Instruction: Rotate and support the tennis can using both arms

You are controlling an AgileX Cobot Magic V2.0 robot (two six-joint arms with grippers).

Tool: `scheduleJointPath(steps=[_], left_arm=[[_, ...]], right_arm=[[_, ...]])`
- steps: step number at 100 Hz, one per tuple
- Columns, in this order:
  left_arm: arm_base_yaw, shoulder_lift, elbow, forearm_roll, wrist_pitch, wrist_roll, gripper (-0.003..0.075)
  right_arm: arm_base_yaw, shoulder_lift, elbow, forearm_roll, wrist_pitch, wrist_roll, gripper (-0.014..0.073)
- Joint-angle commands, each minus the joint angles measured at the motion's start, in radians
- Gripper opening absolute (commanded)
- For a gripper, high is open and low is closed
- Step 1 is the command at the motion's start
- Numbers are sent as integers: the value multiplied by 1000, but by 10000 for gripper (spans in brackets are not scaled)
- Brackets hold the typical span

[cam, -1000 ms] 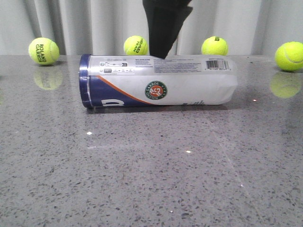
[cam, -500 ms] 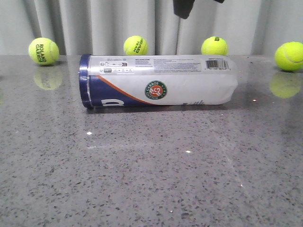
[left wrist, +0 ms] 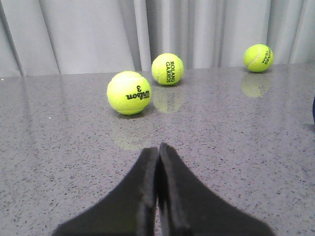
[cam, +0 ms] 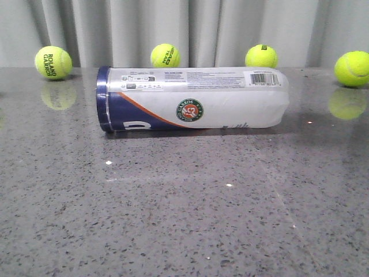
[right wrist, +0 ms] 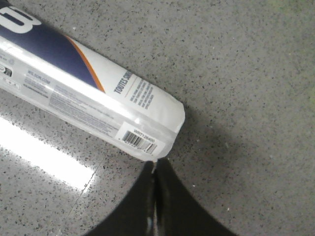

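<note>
The tennis can (cam: 193,99) lay on its side on the grey worktop (cam: 184,208), navy rim toward the robot's left. The right claw (right wrist: 155,169), jaws together, hung above the can's closed end, apart from it. The left claw (left wrist: 158,152), also together, faced loose balls. Judged: no contact yet; each claw must reach an end.

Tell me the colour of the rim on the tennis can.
Navy blue rim, clearest in the front view.

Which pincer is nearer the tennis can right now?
Right. The right pincer hovers shut above the tennis can near its barcode end; the left pincer faces loose balls off to its side.
</note>
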Motion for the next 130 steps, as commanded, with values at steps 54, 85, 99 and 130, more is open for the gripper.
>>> scheduleJointPath(steps=[54,85,99,130], left_arm=[[1,-34,46,-6,-75,-7,-20],[1,-34,46,-6,-75,-7,-20],[1,-34,46,-6,-75,-7,-20],[1,-34,46,-6,-75,-7,-20]], right_arm=[[0,-352,314,-32,-188,67,-67],[0,-589,575,-38,-436,67,-67],[0,-697,681,-89,-485,126,-67],[0,-896,838,-304,-486,301,-67]])
